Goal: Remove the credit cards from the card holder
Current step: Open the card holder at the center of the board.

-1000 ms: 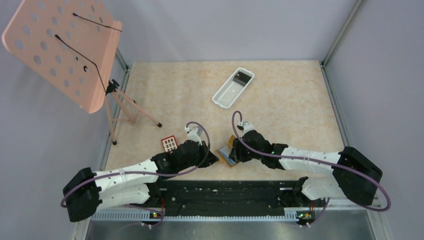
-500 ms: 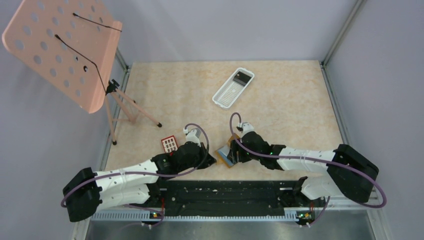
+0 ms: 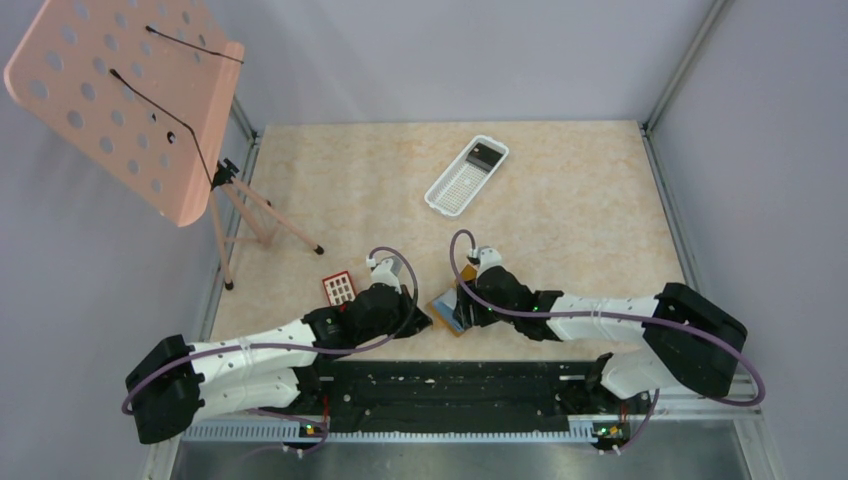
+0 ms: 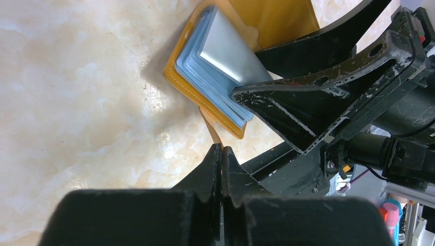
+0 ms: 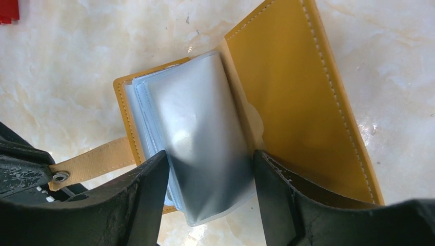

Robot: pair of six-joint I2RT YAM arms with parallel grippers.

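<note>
The tan card holder (image 3: 441, 303) lies open on the table near the front edge. It also shows in the right wrist view (image 5: 297, 87). A stack of pale blue and grey credit cards (image 5: 192, 123) sits on its left panel. My left gripper (image 4: 221, 149) is shut on the holder's tan tab (image 4: 211, 129). My right gripper (image 5: 209, 154) is open. Its fingers (image 5: 149, 189) straddle the top grey card, close against both long edges. That card (image 4: 231, 54) is tilted up off the stack.
A white slotted tray (image 3: 466, 175) holding a dark object lies at the back middle. A small red item (image 3: 338, 288) lies left of my left gripper. A pink perforated stand (image 3: 130, 90) on a tripod stands at the back left.
My right gripper has moved left over the open holder, and the holder has shifted slightly left with it. My left arm has held still on the tab.
</note>
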